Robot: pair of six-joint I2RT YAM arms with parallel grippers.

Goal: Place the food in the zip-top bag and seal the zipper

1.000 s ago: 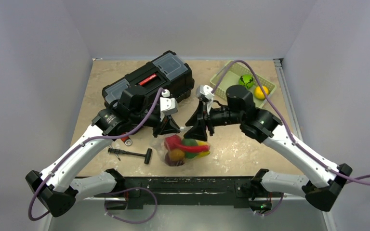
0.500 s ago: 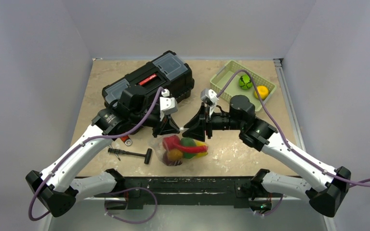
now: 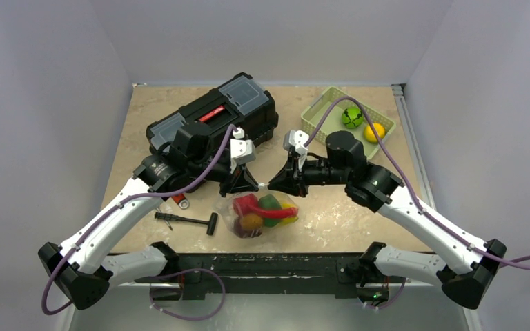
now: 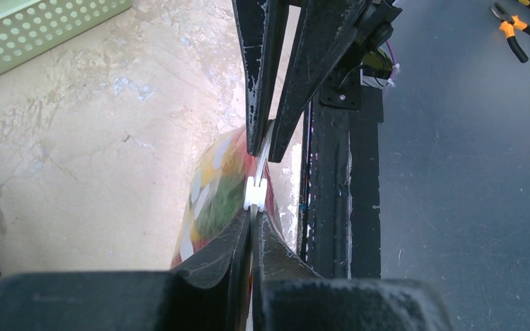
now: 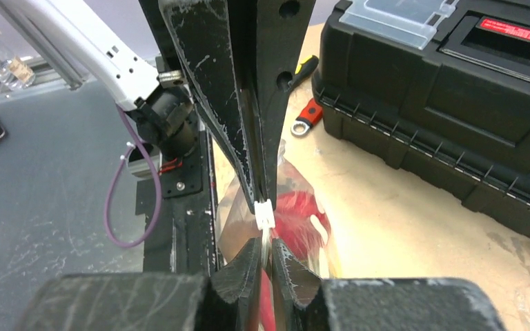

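At the middle of the bench's near edge sits the zip-top bag (image 3: 226, 213), clear crinkly plastic with white dots. It's stuffed with the food (image 3: 262, 209): a red piece, a green one, something yellow and an orange one near the bottom, all glossy. The bag stands mouth-up, and its top is pulled into a thin ridge.

Both arms meet right above it, nose to nose. The left gripper (image 3: 252, 185) is clenched on the zipper (image 5: 267, 238), with its fingers pressed flat against the whitish strip. The right gripper (image 3: 274, 185) comes in from the other side, and its tips are pinched on the same strip. In the left wrist view its fingers form a narrow V that closes at the strip. A little white clip (image 4: 254, 194) sits on the zipper in the gap between the two sets of tips. I can't tell how much of the seal is actually pressed shut.

A big black toolbox (image 3: 214, 117) takes up the far-left part of the bench. A pale green basket (image 3: 317, 114) sits at the far-right corner with a green round toy (image 3: 351, 116) and a yellow round toy (image 3: 374, 131) in it. A black-handled hammer (image 3: 186, 221) lies near the near-left corner, with a red-handled tool (image 3: 179, 201) just behind it.
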